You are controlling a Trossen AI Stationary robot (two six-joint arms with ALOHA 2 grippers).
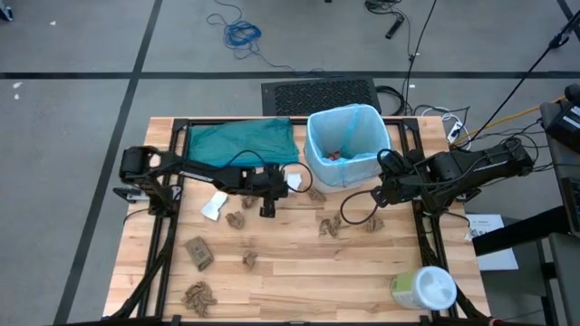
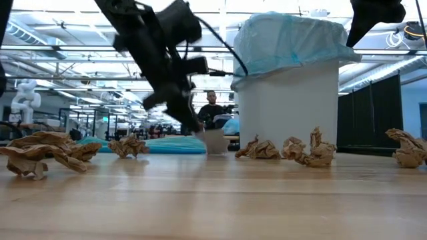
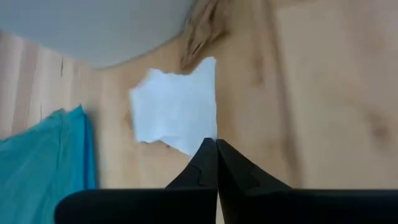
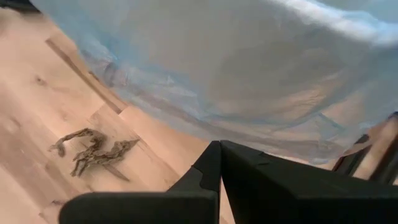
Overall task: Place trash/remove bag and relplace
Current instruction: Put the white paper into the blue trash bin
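Left gripper [image 1: 290, 181] pinched closed on a white paper scrap [image 3: 176, 112] beside the white bin [image 1: 343, 167], right gripper [image 1: 384, 196] closed empty by the light-blue liner [image 4: 249, 74].

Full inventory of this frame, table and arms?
Bin: one, white, back centre of table, light-blue bag lining it.
Brown paper wads: about seven, scattered across the table.
White scraps: two, near left gripper.
Teal bag: one, flat, back left.
Wipes tub: one, white-green, front right corner.
Table: one, light wood.
Left gripper: shut, over table centre-left.
Right gripper: shut, beside the bin.
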